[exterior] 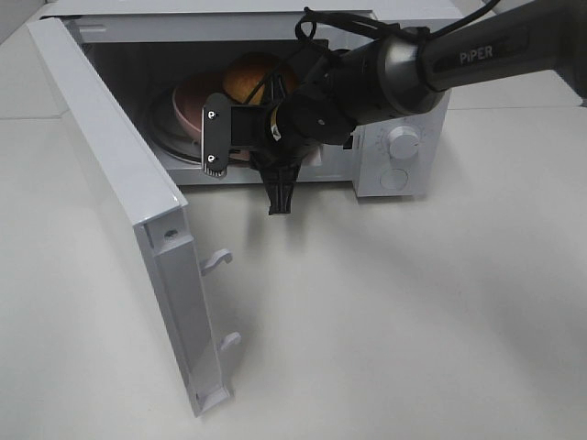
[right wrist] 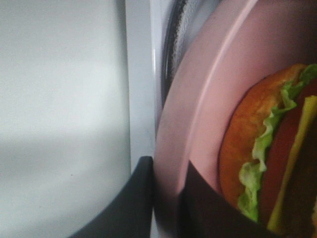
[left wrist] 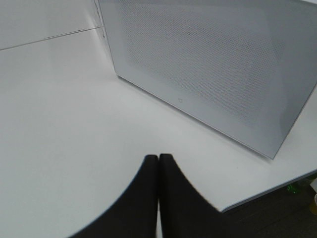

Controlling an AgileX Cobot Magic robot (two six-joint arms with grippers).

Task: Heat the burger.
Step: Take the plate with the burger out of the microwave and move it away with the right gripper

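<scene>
The burger (exterior: 255, 77) sat on a pink plate (exterior: 188, 108) inside the microwave (exterior: 404, 101), on its glass turntable (exterior: 174, 142). From the high camera we went left to right. The door (exterior: 119, 183) hung wide open on the left, two latch hooks (exterior: 218, 260) jutting from its free edge. Next came the open cavity with plate and bun, then the right arm (exterior: 440, 60) reaching into the opening, and last the panel with two round knobs (exterior: 401, 142). All of it stood on a white table (exterior: 413, 321).

In the right wrist view we saw the right gripper (right wrist: 166, 198) pinching the plate's rim, one finger (right wrist: 141, 198) on each face, with lettuce, cheese and bun close beside them. The left gripper (left wrist: 158, 188) had its fingers pressed together on nothing, over the table near the door's perforated outer face.
</scene>
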